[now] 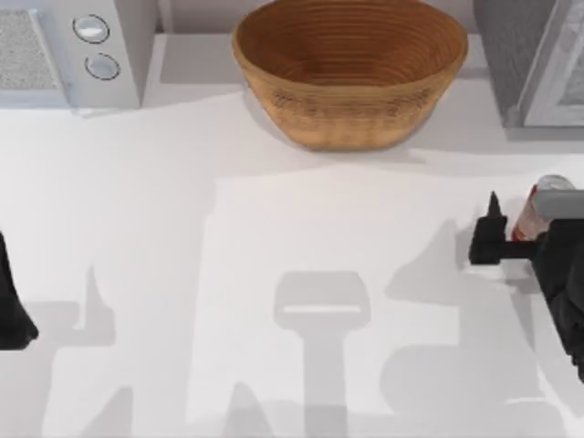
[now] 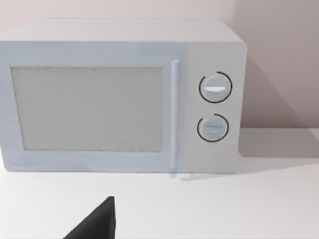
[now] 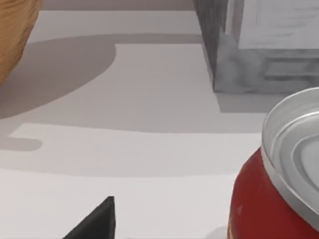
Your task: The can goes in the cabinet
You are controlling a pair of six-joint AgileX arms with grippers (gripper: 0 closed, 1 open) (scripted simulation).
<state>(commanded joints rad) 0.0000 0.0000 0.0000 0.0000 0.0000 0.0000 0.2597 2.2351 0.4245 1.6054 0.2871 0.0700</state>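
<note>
The red can [image 1: 544,203] with its silver top stands upright near the table's right edge; the right wrist view has the can [image 3: 279,194] close up. My right gripper [image 1: 527,226] is open at the can's level. One dark finger [image 1: 494,219] stands just left of the can, apart from it, while the other finger is hidden. The grey cabinet [image 1: 534,55] with its pale-framed door sits at the back right, beyond the can, and the cabinet [image 3: 249,50] stands behind the can in the right wrist view. My left gripper [image 1: 13,315] is parked at the left edge, open.
A large woven basket [image 1: 351,73] stands at the back centre, left of the cabinet. A white microwave [image 1: 64,50] with two round knobs occupies the back left corner, and the microwave [image 2: 124,99] faces the left wrist camera.
</note>
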